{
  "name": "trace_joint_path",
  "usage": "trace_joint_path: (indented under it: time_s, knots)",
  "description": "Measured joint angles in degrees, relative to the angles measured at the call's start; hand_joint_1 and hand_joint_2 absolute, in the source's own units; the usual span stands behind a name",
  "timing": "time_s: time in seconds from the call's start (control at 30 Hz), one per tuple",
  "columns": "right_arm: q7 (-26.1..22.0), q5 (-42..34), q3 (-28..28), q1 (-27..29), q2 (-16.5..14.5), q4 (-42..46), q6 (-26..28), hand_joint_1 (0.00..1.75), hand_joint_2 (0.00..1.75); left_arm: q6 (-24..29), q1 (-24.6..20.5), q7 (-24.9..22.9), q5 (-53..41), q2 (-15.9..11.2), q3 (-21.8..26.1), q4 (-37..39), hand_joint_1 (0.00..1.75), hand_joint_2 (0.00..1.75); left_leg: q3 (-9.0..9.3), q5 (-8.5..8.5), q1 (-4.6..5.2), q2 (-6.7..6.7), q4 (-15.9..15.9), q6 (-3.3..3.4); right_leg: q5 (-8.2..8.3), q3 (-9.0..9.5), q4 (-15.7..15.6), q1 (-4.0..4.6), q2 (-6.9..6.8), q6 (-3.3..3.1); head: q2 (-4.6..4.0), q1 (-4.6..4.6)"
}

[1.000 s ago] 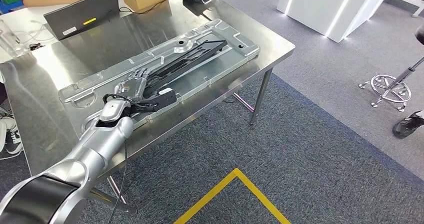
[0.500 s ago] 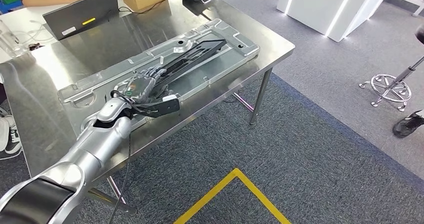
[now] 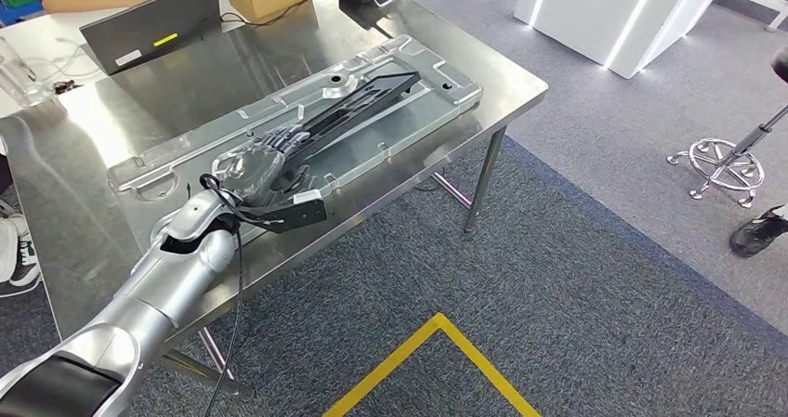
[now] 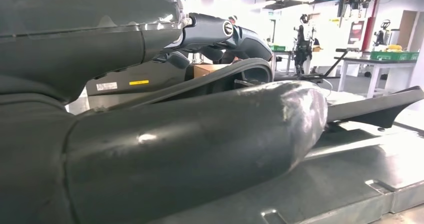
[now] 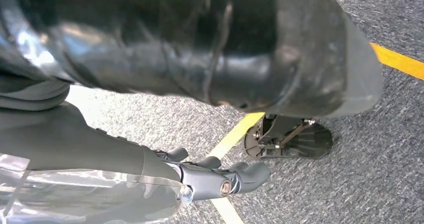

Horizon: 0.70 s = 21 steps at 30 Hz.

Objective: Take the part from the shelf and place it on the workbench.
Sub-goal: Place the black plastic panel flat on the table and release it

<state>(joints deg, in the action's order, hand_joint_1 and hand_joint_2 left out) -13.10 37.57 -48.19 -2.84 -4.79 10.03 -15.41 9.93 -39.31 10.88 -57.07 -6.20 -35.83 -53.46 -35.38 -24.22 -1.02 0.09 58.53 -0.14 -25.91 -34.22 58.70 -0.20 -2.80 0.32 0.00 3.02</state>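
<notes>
Workbench (image 3: 520, 87) front edge beside left hand (image 3: 263, 168), fingers around black part (image 3: 358, 101).

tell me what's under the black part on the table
The black part lies on a long silver panel, which rests on the steel table. The left hand covers the part's near end, so what lies beneath there is hidden.

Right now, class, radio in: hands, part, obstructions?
Left hand resting on black part, grip unclear. Part lying on metal panel on workbench. Right hand hanging, holding nothing.
</notes>
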Motion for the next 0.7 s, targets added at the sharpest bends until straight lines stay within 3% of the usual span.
trace_joint_path:
  time_s: [0.23, 0.5, 0.7]
  knots:
    - [-0.3, 0.3, 0.0, 0.0, 0.0, 0.0, 0.0, 0.0, 0.0, 2.8, 2.4, 1.7, 2.0, -1.5, -0.4, -4.5, 0.0, 0.0, 0.0, -0.01, 0.0, 0.0, 0.0, -0.01, -0.01, -0.01, 0.0, 0.0, 0.02, 0.0, -0.01, 0.0]
    - [-0.4, 0.9, 0.0, 0.0, 0.5, 0.0, 0.1, 0.0, 0.0, 12.9, 8.9, 2.6, 3.1, -4.8, 1.2, -18.8, 0.0, 0.0, -0.01, -0.05, 0.0, 0.01, 0.0, -0.07, -0.08, -0.04, 0.0, 0.01, 0.02, -0.02, 0.0, 0.0]
    - [-0.3, 1.3, 0.0, 0.0, 0.7, 0.0, 0.2, 0.0, 0.0, 17.2, 11.9, 3.7, 1.8, -5.9, 3.9, -27.1, 0.0, 0.0, -0.01, -0.05, 0.0, 0.0, 0.0, -0.06, -0.09, -0.03, 0.0, 0.0, 0.02, -0.02, -0.01, 0.0]
